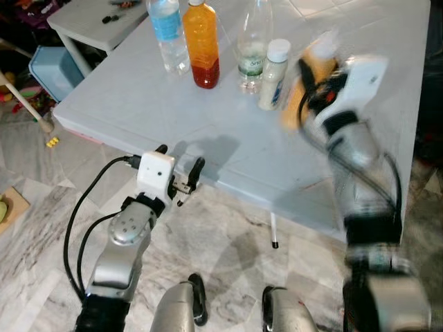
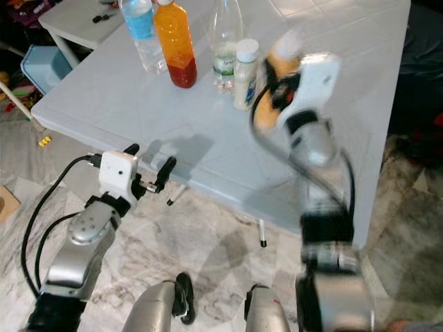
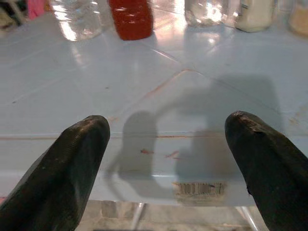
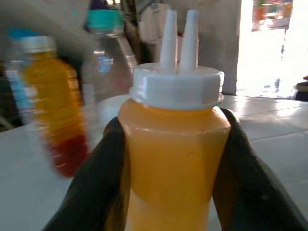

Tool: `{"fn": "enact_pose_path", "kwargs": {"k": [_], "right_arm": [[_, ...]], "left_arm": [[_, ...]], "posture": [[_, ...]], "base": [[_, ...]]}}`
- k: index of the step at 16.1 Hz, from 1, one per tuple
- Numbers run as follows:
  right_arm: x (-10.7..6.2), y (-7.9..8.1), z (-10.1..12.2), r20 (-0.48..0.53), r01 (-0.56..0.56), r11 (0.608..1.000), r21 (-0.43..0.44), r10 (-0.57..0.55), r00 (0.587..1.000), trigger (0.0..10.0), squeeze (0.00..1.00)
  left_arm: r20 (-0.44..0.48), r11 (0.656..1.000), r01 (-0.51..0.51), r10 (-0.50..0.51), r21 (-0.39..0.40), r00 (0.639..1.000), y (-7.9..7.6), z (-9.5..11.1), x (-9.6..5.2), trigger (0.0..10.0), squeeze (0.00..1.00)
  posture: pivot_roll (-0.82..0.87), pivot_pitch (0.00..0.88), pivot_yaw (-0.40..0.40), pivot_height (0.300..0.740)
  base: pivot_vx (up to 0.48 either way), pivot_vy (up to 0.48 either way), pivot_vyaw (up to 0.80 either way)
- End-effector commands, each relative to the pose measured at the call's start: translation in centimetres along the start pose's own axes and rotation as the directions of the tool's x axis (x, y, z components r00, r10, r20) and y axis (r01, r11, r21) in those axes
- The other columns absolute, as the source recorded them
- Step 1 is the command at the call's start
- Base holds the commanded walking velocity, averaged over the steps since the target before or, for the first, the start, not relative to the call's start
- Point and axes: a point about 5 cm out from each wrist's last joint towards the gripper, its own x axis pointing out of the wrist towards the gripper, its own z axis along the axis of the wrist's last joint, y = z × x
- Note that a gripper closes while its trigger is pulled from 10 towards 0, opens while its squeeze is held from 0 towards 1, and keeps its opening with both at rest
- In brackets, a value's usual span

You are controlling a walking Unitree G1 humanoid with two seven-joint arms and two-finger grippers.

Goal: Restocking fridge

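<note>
Pale blue-grey table (image 1: 228,138). Orange-yellow squeeze bottle (image 4: 173,159) with white cap, between black fingers (image 4: 96,183). Orange-and-red drink bottle (image 1: 201,43); blue-labelled clear bottle (image 1: 168,31); cream bottle (image 1: 274,72), white cap. Grey-veined marble floor (image 1: 228,256).

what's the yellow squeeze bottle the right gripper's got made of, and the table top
Squeeze bottle: looks like soft translucent plastic, sauce colour showing through, with an opaque white twin-nozzle cap. Right gripper is closed around it. Table top: probably glossy pale-blue laminate or plastic, judging by its reflections; not certain.
</note>
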Motion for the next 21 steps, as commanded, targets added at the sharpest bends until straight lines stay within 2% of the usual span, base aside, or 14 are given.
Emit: {"fn": "enact_pose_path", "kwargs": {"k": [1,3,5,6,9,10,11,12,15,18,21], "right_arm": [[-0.2,0.9,1.0,0.035,-0.023,1.000,-0.003,0.024,0.999,10.0,0.00],[-3.4,1.1,0.2,-0.027,0.091,0.995,0.036,-0.090,0.996,10.0,0.00],[-5.0,1.1,-0.4,-0.042,0.136,0.990,-0.025,-0.137,0.990,10.0,0.00],[-5.1,0.9,-0.2,-0.038,0.148,0.987,-0.066,-0.151,0.988,10.0,0.00],[-5.7,0.6,-1.1,-0.103,0.196,0.979,-0.065,-0.201,0.974,10.0,0.00],[-6.2,1.0,-2.0,-0.155,0.219,0.975,-0.026,-0.220,0.963,10.0,0.00],[-6.4,1.3,-2.2,-0.161,0.220,0.975,-0.019,-0.220,0.962,10.0,0.00],[-6.8,2.4,-2.6,-0.182,0.194,0.981,-0.001,-0.191,0.965,10.0,0.00],[-7.5,3.1,-3.3,-0.219,0.192,0.981,0.009,-0.185,0.958,10.0,0.00],[-9.0,1.9,-4.2,-0.259,0.226,0.974,-0.036,-0.227,0.939,10.0,0.00],[-10.9,0.8,-5.1,-0.295,0.232,0.968,-0.091,-0.249,0.923,10.0,0.00]], "left_arm": [[-0.010,1.000,-0.027,0.027,0.010,1.000,0.5,-0.3,-0.1,10.0,0.00],[0.001,0.997,-0.079,0.079,-0.016,0.997,0.8,-0.4,0.2,10.0,0.00],[0.002,0.996,-0.094,0.094,-0.006,0.996,0.8,-0.7,0.4,10.0,0.00],[0.019,0.996,-0.093,0.093,0.007,0.996,0.8,-0.2,0.8,10.0,0.00],[0.040,0.993,-0.113,0.113,0.017,0.993,1.5,0.3,1.2,10.0,0.00],[0.044,0.992,-0.126,0.125,0.020,0.991,1.9,0.3,1.2,10.0,0.00],[0.044,0.991,-0.133,0.132,0.017,0.990,2.0,0.2,1.2,10.0,0.00],[0.043,0.990,-0.141,0.140,0.015,0.989,2.0,0.2,1.2,10.0,0.00],[0.025,0.990,-0.138,0.138,0.001,0.990,1.5,-0.4,0.9,10.0,0.00],[0.009,0.992,-0.129,0.129,-0.015,0.992,0.5,-1.2,0.7,10.0,0.00],[0.005,0.989,-0.149,0.149,-0.008,0.989,1.2,-1.5,0.7,10.0,0.00]], "posture": [[-0.04,0.093,0.060,0.740],[-0.05,0.052,0.038,0.740],[-0.05,0.035,0.028,0.740],[-0.06,0.047,0.031,0.740],[-0.06,0.056,0.030,0.740],[-0.06,0.055,0.031,0.740],[-0.06,0.056,0.026,0.740],[-0.05,0.058,0.022,0.740],[-0.05,0.041,0.018,0.740],[-0.05,0.006,0.010,0.740],[-0.05,0.000,-0.001,0.740]], "base": [[0.000,0.000,0.00],[0.000,0.000,0.00],[-0.126,0.000,0.00],[-0.292,0.000,0.00],[-0.294,0.000,0.00],[-0.300,0.000,0.00],[-0.296,0.000,0.00],[-0.300,0.000,0.00],[-0.301,0.000,0.00],[-0.295,0.000,0.00],[-0.286,0.000,0.00]]}}
